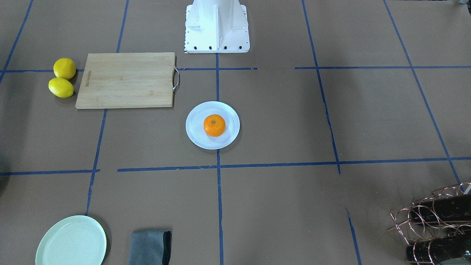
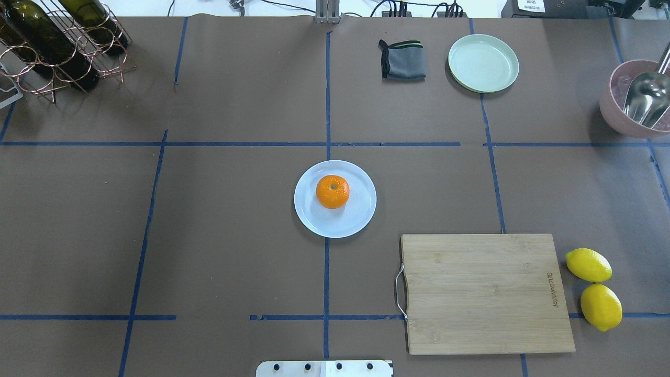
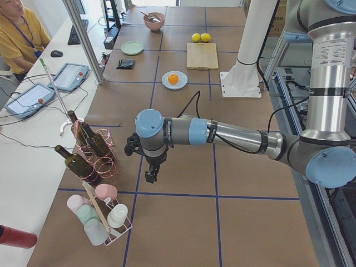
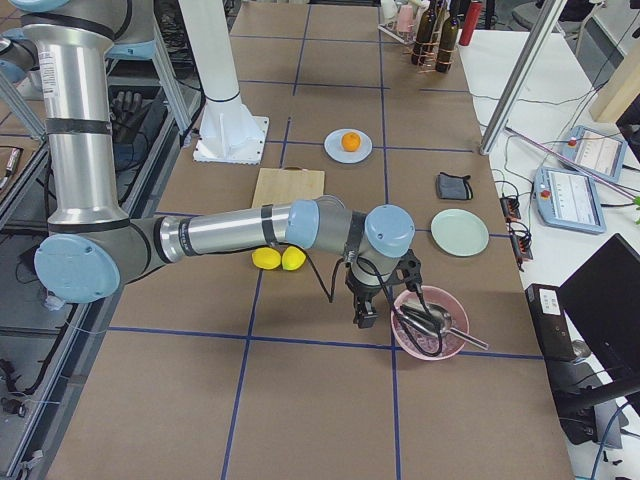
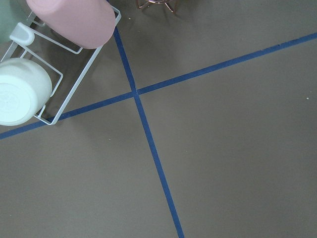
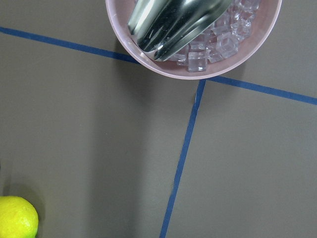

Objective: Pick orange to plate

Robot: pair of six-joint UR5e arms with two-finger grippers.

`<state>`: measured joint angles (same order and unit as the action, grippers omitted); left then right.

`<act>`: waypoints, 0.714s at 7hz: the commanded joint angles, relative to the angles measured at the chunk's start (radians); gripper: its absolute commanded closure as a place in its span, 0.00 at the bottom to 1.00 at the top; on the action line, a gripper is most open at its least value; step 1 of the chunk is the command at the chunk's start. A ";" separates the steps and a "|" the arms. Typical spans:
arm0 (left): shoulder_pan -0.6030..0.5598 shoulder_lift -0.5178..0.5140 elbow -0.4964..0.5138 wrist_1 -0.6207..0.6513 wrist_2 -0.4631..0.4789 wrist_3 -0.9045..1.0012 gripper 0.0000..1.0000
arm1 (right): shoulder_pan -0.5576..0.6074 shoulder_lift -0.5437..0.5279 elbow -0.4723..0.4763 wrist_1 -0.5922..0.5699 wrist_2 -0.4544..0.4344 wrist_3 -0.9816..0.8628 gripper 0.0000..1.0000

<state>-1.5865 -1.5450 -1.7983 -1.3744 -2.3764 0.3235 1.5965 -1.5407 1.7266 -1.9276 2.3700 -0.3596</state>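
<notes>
The orange (image 1: 214,125) (image 2: 333,191) rests on the white plate (image 1: 195,137) (image 2: 313,220) at the table's middle, a little off the plate's centre. In the side views both look small: the orange (image 3: 173,79) (image 4: 350,141) on the plate (image 3: 182,85) (image 4: 332,152). My left gripper (image 3: 151,176) hangs far from the plate, beside the bottle rack. My right gripper (image 4: 365,318) hangs next to the pink bowl, equally far away. Only the side views show the grippers, and both are open. Neither wrist view shows any fingers.
A wooden cutting board (image 2: 487,293) lies by two lemons (image 2: 589,265) (image 2: 601,307). A mint-green plate (image 2: 483,63), a grey cloth (image 2: 403,61) and a pink bowl (image 2: 623,118) with ice and a scoop sit at the far side. A bottle rack (image 2: 57,47) and a cup rack (image 5: 37,74) stand on my left.
</notes>
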 commanded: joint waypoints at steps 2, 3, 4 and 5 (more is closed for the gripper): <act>0.008 -0.047 0.016 0.011 0.008 0.000 0.00 | -0.029 0.008 -0.035 0.042 -0.008 0.005 0.00; 0.008 -0.043 0.011 0.024 0.008 0.000 0.00 | -0.053 0.004 -0.038 0.076 -0.024 0.034 0.00; -0.001 -0.044 -0.012 0.096 0.009 0.000 0.00 | -0.053 -0.002 -0.038 0.138 -0.046 0.074 0.00; 0.002 -0.044 -0.006 0.128 0.008 0.000 0.00 | -0.056 -0.002 -0.033 0.162 -0.045 0.137 0.00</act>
<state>-1.5842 -1.5888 -1.8011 -1.2950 -2.3678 0.3237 1.5461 -1.5412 1.6906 -1.8078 2.3330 -0.2873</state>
